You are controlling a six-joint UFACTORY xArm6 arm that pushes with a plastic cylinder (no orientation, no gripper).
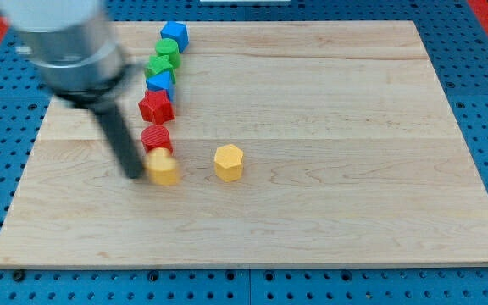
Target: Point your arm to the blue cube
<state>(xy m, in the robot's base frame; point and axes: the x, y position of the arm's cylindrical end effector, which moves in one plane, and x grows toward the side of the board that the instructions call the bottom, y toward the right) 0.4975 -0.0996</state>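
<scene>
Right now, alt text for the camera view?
My tip sits just left of a yellow block, bottom of a block column running up to the blue cube. A yellow hexagon sits apart on the wooden board.

The blue cube (174, 36) sat at the very top of a column of small blocks near the view's upper left, close to the far edge of the wooden desk (337, 127). It was bright blue, resting flat on one face and turned slightly, so that a corner pointed toward the view's top and its upper face showed as a small diamond. Its lower edge touched the green block (165, 52) just below it in the column. A second blue block (160, 82), further down the same column, looked less regular, and its shape could not be made out clearly.
</scene>
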